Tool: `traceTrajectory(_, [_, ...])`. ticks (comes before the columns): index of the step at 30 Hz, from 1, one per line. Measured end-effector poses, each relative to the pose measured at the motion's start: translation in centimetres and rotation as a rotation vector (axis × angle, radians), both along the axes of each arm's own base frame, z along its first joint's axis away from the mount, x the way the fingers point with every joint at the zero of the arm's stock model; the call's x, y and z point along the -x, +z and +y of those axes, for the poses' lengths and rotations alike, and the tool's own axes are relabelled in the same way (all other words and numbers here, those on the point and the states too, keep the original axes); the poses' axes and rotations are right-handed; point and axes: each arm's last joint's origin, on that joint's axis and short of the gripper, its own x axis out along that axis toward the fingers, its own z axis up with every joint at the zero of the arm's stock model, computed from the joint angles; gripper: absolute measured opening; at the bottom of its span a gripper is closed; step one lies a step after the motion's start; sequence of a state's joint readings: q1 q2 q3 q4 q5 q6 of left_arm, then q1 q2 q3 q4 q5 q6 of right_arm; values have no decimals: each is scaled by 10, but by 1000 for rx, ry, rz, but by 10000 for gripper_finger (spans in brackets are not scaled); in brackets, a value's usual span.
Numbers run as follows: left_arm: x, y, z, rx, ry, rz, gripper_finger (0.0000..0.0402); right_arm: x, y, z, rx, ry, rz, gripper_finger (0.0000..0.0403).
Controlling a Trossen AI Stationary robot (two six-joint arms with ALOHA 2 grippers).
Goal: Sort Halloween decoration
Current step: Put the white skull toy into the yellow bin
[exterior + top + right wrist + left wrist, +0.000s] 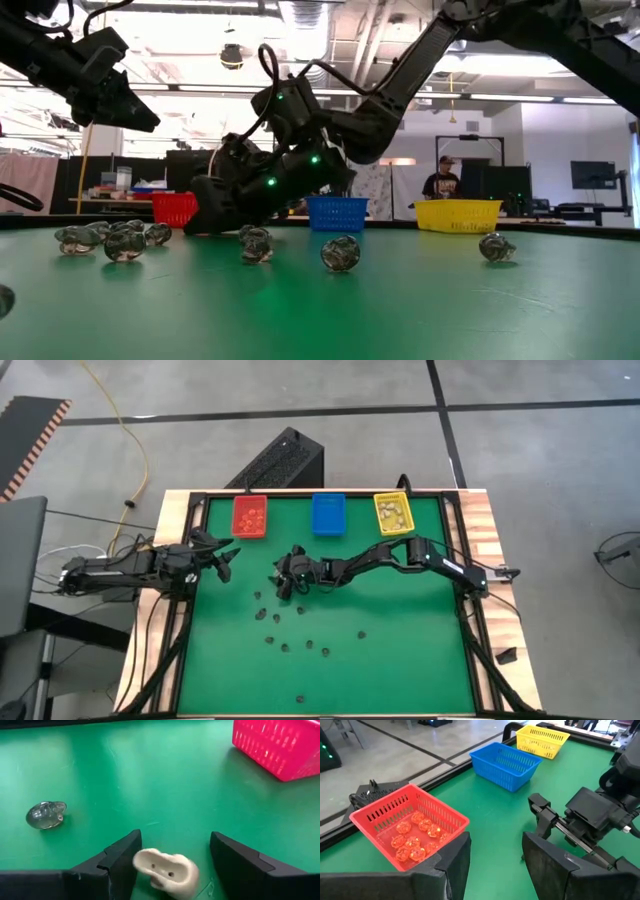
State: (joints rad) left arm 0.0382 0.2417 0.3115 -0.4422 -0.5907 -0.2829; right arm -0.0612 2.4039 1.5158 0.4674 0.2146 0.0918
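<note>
Small Halloween trinkets (286, 647) lie scattered on the green mat (400, 660). My right gripper (175, 837) is low over the mat left of centre (281, 577), open, with a cream trinket (165, 869) lying on the mat between its fingers. A greyish trinket (46, 815) rests on the mat a little way off. My left gripper (495, 865) hangs open and holds nothing at the table's left side (226, 561), in front of the red bin (410, 827). My right gripper is open around the cream trinket, coming at it low and slanting down. The trinket lies on the mat close against one finger (117, 857). I cannot tell whether that finger touches it.
Three bins stand along the far edge: red (249, 516) with orange trinkets inside, blue (327, 514), and yellow (392, 513) with trinkets inside. More trinkets (340, 252) dot the mat's middle and near part. A person (441, 182) stands in the room beyond the table.
</note>
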Motion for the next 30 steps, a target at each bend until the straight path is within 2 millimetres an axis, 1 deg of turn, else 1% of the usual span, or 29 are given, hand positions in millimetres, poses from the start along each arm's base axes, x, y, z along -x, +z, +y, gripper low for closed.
traceTrajectory(6, [0, 0, 0, 1, 0, 0, 169, 0, -7, -2, -38, -26, 2, 268])
traceTrajectory(9, [0, 0, 0, 1, 0, 0, 169, 1, -7, -2, -41, -42, 8, 249])
traceTrajectory(12, [0, 0, 0, 1, 0, 0, 169, 1, -8, -2, -38, -56, 9, 211])
traceTrajectory(18, [0, 0, 0, 1, 1, 0, 169, 1, -9, -1, -51, -71, 12, 107])
traceTrajectory(19, [0, 0, 0, 1, 1, 0, 169, 1, -10, -1, -55, -73, 12, 95])
traceTrajectory(26, [0, 0, 0, 1, 1, 0, 169, 1, -7, 1, -57, -73, 7, 94])
traceTrajectory(30, [0, 0, 0, 1, 1, 0, 169, 3, 3, 3, -66, -53, 16, 94])
